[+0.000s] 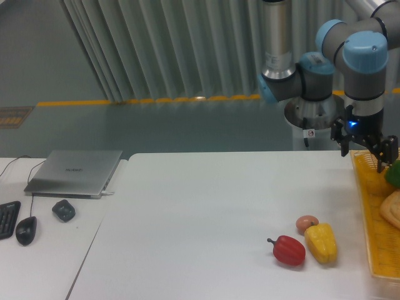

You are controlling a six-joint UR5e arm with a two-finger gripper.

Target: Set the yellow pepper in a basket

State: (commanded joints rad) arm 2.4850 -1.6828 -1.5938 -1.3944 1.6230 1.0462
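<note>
The yellow pepper (321, 243) lies on the white table (206, 212) in the lower right of the frame, well below and a little left of the gripper (364, 149). It rests just beside the red pepper (289, 250), which sits to its left, and it touches or nearly touches the small orange-pink item (307, 223) at its upper left.

The gripper hangs at the right edge of the frame, over the far-left corner of the basket (370, 206). Its dark fingers appear spread apart with nothing between them, and a blue light glows on its body. The basket runs down the right edge and holds a green item (393, 174) and a tan item (392, 209). At the far left sit a closed laptop (75, 172), a mouse (25, 230) and a keyboard's edge (7, 219).
</note>
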